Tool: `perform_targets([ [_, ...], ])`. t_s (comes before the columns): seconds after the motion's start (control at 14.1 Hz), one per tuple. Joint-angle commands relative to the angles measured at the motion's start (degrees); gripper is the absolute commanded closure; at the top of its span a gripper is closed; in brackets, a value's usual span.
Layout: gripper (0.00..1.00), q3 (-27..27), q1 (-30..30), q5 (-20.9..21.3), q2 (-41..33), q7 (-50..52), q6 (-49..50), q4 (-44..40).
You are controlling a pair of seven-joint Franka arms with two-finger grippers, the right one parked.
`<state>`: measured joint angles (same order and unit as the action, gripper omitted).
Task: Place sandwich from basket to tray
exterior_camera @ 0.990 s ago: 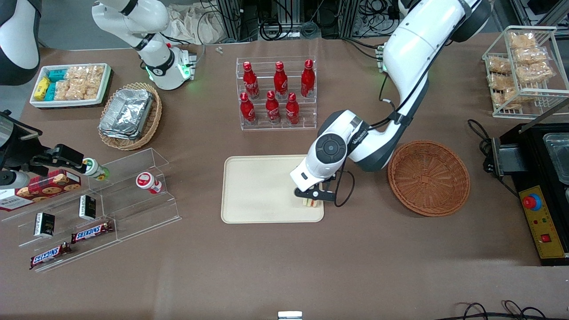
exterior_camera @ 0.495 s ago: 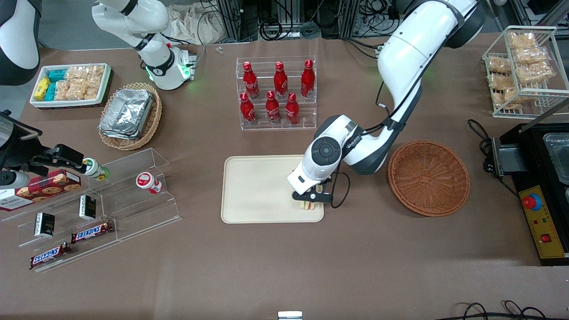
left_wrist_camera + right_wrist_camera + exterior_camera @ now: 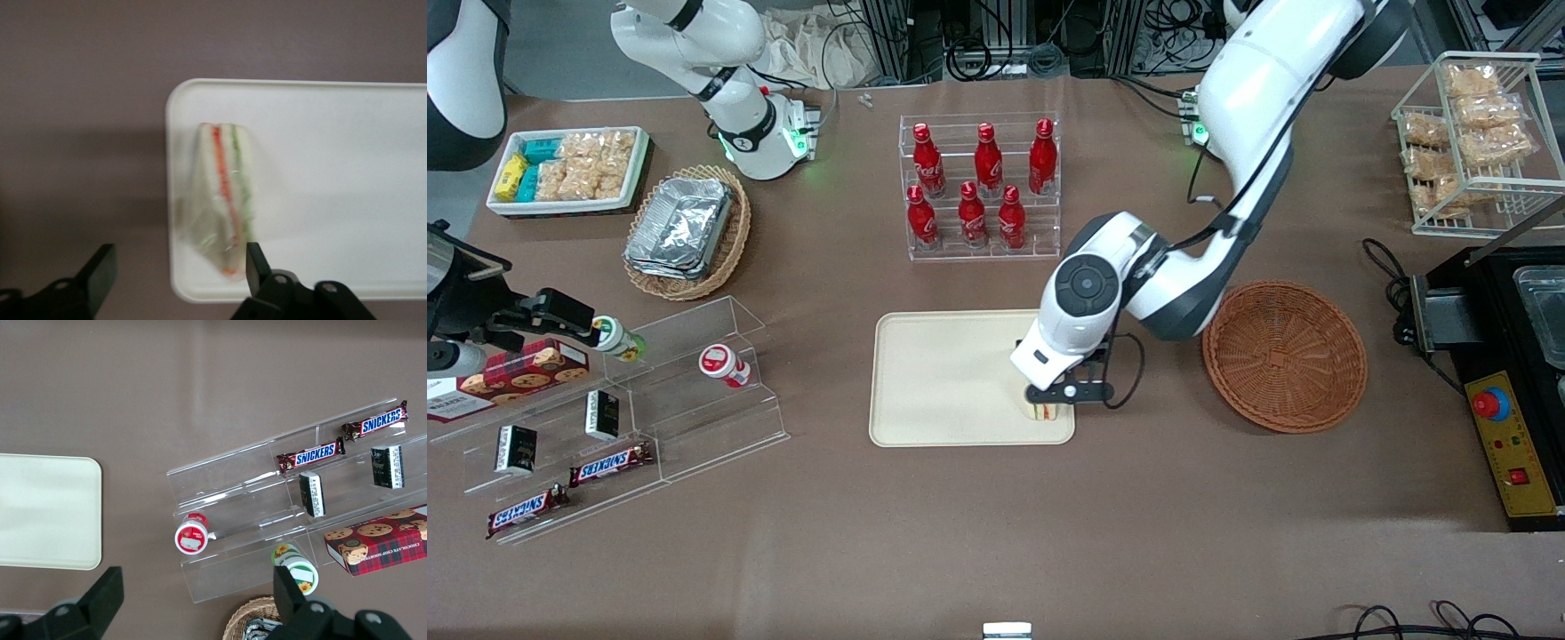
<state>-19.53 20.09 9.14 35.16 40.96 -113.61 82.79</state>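
Soft bread sandwich (image 3: 223, 203) in slippery wrap lies on the tray (image 3: 934, 373); open pincer (image 3: 177, 270) above should now move away.

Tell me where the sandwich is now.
The sandwich lies on the tray, in its corner nearest the basket, directly beneath the open gripper.

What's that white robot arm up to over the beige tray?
The arm is hovering over a wrapped sandwich on the tray. The sandwich now lies on the tray, near the tray's end closest to the basket, and no food shows in the basket. The gripper hangs just above the sandwich with its jaws open, so it is not holding the sandwich.
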Motion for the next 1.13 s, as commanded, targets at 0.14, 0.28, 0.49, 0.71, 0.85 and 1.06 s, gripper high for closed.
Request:
perform_targets([
  [0.14, 0.0, -0.2, -9.4, -0.7, -11.1, -14.4, 14.2, 1.8],
  [0.28, 0.0, -0.2, -14.4, -1.3, -14.5, -19.6, 18.2, 2.0],
  [0.49, 0.0, -0.2, -22.2, -2.1, -19.7, -29.8, 19.4, 4.4],
  [0.71, 0.0, 0.0, -28.3, -2.0, -22.2, -36.8, 20.2, 4.6],
  [0.85, 0.0, 0.1, -31.1, -1.3, -22.5, -37.1, 20.3, 4.1],
  [1.06, 0.0, 0.1, -34.1, -1.3, -22.9, -37.9, 20.7, 3.7],
])
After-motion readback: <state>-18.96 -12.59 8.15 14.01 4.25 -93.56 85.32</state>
